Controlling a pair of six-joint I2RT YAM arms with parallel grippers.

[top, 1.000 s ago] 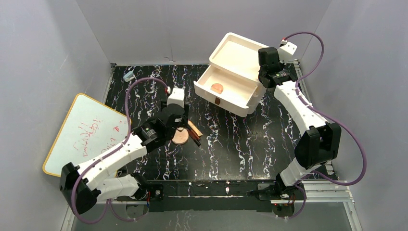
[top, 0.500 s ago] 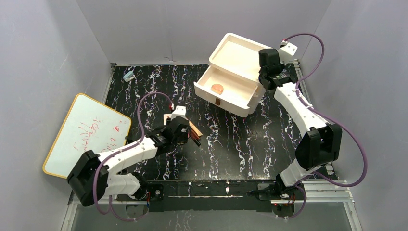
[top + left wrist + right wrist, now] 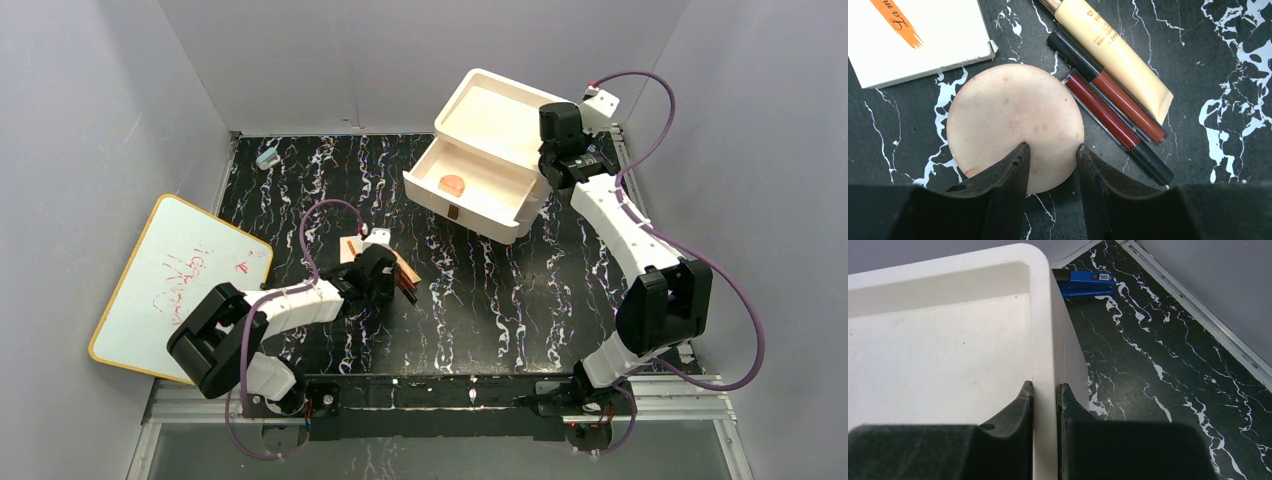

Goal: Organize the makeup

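In the left wrist view a large round copper-pink disc (image 3: 1015,125) lies flat on the black marble table. My left gripper (image 3: 1052,152) is open and low over its near edge, one finger over the disc and one at its right rim. Two black-and-red lip gloss tubes and a tan tube (image 3: 1113,52) lie to the disc's right. In the top view my left gripper (image 3: 375,270) hides the disc. A smaller disc (image 3: 452,183) lies in the open drawer of the white box (image 3: 495,110). My right gripper (image 3: 1044,390) is shut on the box's side wall (image 3: 1043,315).
A white carton with orange lettering (image 3: 913,40) lies just beyond the large disc. A whiteboard (image 3: 180,280) lies at the left. A small light-blue object (image 3: 267,158) sits at the far left corner. A blue stapler (image 3: 1085,282) lies behind the box.
My left gripper has come down and back toward the arm's base, and now sits low over the large disc. The right gripper has hardly moved on the box wall.
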